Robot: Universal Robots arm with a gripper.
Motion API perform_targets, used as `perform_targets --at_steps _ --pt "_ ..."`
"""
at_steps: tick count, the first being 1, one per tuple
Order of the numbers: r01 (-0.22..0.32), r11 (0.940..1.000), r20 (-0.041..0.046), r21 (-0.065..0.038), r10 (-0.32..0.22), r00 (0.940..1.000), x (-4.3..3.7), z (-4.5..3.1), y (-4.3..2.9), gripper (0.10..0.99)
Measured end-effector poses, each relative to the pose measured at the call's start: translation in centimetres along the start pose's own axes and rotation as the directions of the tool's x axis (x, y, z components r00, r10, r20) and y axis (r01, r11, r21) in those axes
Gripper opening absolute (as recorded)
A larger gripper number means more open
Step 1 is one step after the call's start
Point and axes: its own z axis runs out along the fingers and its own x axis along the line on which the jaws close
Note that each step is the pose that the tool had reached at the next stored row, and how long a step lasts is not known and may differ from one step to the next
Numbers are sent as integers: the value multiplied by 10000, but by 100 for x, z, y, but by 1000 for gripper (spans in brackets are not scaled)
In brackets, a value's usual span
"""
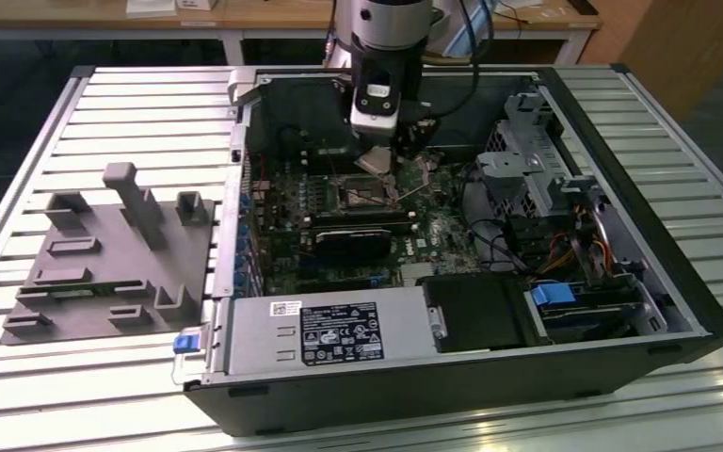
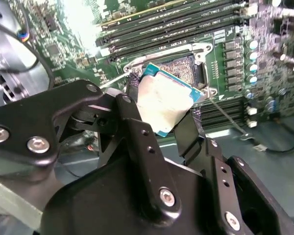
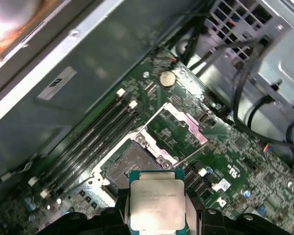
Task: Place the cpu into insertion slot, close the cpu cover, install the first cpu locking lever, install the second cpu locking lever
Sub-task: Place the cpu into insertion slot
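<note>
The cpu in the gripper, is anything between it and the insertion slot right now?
Nothing visible. The gripper holds the cpu near the insertion slot, whose dark centre lies bare; the cpu cover is swung open beside it, off the socket.

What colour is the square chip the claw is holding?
The chip is silver-grey with a green edge; clearest in the first wrist view.

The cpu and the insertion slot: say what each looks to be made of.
The cpu: its top looks like dull silver-grey metal, matte with a soft sheen. The green edge around it suggests a laminate board. The insertion slot: the dark, finely textured centre is probably plastic with tiny contacts, though that is hard to confirm. Its thin rim glints like bare bright metal.
</note>
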Motion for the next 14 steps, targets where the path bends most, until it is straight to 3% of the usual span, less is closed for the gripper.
perform_targets --at_steps 4,7,11,14 --pt "-728 9973 45 6 728 9973 0 25 -2 537" --pt "-1264 9920 80 7 1264 9919 0 43 -3 537" --pt "-1988 9800 125 5 1987 9800 1 69 -4 537" --pt "-2513 9679 159 3 2513 9678 1 88 -6 537"
